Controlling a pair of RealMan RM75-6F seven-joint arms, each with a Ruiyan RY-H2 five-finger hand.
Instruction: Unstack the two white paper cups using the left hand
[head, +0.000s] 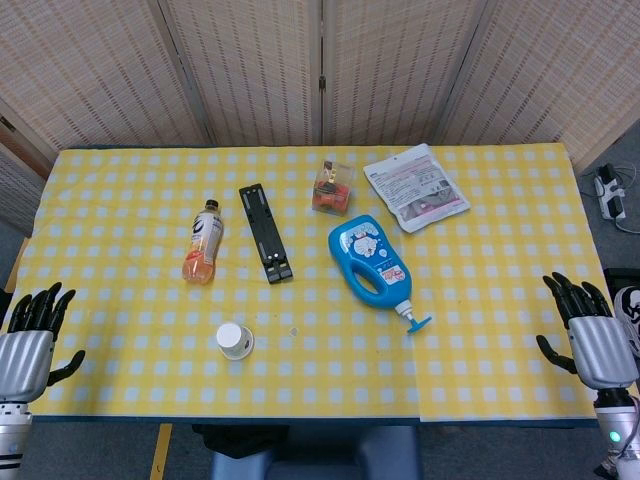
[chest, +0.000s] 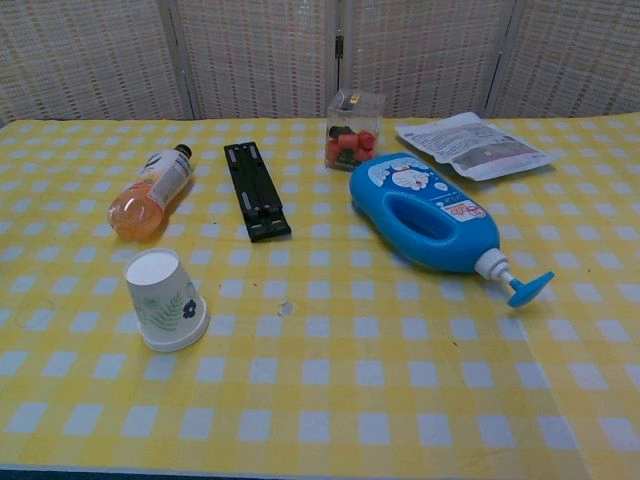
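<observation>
The white paper cups stand upside down as one stack near the table's front, left of centre; in the chest view the stack shows a leaf and flower print, and I cannot make out the seam between the cups. My left hand hangs open off the table's front left corner, well left of the cups. At the front right edge my right hand is open too, fingers spread. Neither hand appears in the chest view.
An orange drink bottle lies behind the cups, with a black rail beside it. A blue pump bottle lies at centre. A clear box of red items and a white pouch sit further back.
</observation>
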